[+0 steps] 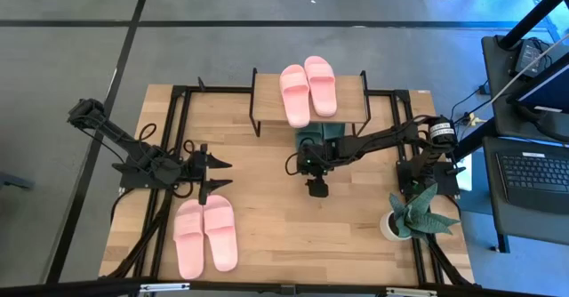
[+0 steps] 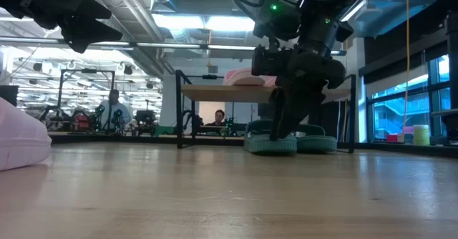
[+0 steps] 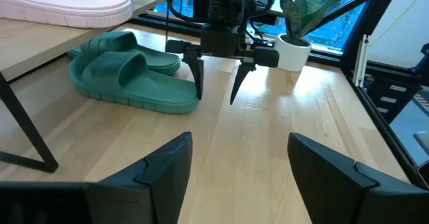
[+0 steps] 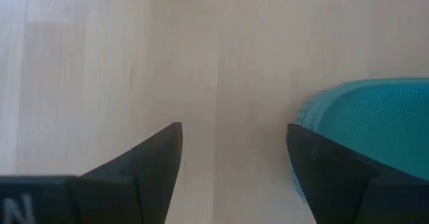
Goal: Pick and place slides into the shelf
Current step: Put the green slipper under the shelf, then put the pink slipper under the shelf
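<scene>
A pink pair of slides is seen on the shelf top at the table's far edge. The green pair sits under it, largely hidden from above. The right gripper, jaws part open and empty, is held just beside the green slides. The left gripper, likewise part open and empty, is parked near the left edge, above the second pink pair.
</scene>
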Action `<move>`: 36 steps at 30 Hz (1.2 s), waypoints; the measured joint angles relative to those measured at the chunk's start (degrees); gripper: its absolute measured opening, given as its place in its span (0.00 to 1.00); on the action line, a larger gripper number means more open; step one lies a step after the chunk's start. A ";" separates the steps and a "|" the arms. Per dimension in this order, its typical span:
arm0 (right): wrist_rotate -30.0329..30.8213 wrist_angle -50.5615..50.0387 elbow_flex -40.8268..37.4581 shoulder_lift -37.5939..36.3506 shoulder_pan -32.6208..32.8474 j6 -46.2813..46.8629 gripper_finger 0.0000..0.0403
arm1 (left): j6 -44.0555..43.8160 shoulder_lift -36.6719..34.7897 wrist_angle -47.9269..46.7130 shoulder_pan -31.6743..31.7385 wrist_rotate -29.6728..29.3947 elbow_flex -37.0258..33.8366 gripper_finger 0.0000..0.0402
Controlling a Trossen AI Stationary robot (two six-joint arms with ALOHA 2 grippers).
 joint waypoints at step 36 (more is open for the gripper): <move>0.41 6.30 0.05 -4.86 -2.67 -1.90 0.66 | 0.02 0.00 -0.17 0.00 0.12 0.00 0.59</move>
